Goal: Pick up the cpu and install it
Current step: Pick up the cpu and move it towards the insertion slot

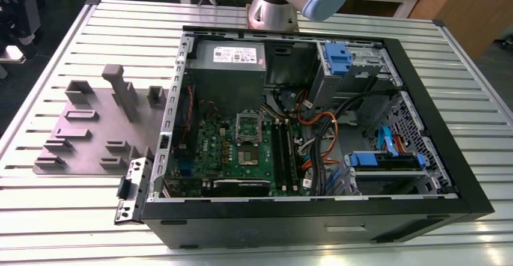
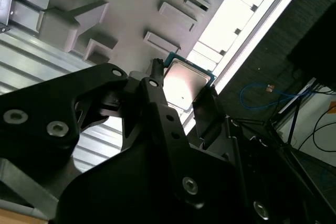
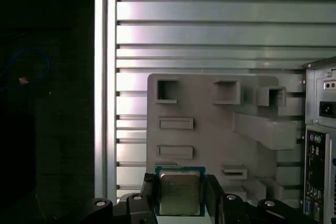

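Satin metal cpu, matt black gripper, ribbed aluminium table

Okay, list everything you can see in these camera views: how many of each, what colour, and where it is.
cpu: one, silvery-grey top, held between the gripper's fingers in both wrist views, up off the tray.
fixture tray: one, grey, on the table at the exterior view's left of the case.
computer case: one, black, side open, on the table.
motherboard: one, green, inside the case.
power supply: one, grey with a white label, at the case's far end.
drive holders: two, blue, along the case's side at the exterior view's right.
table: one, silver, slatted.
robot arm: one, silver-grey, behind the case.
gripper: one, black, shut on the cpu.
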Robot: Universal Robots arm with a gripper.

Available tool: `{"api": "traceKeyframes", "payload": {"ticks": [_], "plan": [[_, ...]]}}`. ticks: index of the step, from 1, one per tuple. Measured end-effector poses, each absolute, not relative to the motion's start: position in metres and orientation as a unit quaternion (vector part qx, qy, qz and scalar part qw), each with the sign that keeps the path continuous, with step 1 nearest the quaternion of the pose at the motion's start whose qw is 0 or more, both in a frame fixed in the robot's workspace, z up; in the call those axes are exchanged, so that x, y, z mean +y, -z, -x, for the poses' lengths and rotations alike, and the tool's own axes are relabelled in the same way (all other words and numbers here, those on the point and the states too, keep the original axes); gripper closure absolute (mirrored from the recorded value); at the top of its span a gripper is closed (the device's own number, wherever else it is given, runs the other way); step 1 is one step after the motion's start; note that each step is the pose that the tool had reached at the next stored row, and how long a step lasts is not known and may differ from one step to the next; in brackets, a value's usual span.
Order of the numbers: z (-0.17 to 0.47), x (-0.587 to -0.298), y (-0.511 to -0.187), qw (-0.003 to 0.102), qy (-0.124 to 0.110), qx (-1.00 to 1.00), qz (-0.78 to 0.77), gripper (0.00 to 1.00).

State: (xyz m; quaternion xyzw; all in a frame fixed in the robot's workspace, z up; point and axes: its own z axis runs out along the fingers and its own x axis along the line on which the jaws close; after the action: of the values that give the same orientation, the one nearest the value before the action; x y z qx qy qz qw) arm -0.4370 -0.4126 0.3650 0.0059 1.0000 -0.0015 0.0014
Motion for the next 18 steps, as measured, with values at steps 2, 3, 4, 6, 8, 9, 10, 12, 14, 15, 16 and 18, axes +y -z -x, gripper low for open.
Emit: {"api": "traceKeyframes", "payload": {"ticks": [2, 3, 4, 6, 8, 9, 10, 12, 14, 15, 16, 18], "plan": [[0.437, -0.413, -0.369, 0.001, 0.001, 1.0, -0.006, 0.53], [0.437, -0.413, -0.37, 0.001, 0.001, 1.0, -0.006, 0.53], [0.437, -0.413, -0.372, 0.001, 0.001, 1.0, -0.006, 0.53], [0.437, -0.413, -0.375, 0.001, 0.001, 1.0, -0.006, 0.53], [0.437, -0.413, -0.378, 0.001, 0.002, 1.0, -0.006, 0.53], [0.437, -0.413, -0.38, 0.001, 0.001, 1.0, -0.006, 0.53], [0.437, -0.413, -0.381, 0.001, 0.001, 1.0, -0.006, 0.53], [0.437, -0.413, -0.384, 0.001, 0.001, 1.0, -0.006, 0.53], [0.437, -0.413, -0.385, 0.002, 0.001, 1.0, -0.006, 0.53], [0.437, -0.413, -0.385, 0.002, 0.001, 1.0, -0.006, 0.53], [0.437, -0.413, -0.385, 0.002, 0.001, 1.0, -0.006, 0.53], [0.437, -0.413, -0.386, 0.001, 0.001, 1.0, -0.006, 0.53]]}}
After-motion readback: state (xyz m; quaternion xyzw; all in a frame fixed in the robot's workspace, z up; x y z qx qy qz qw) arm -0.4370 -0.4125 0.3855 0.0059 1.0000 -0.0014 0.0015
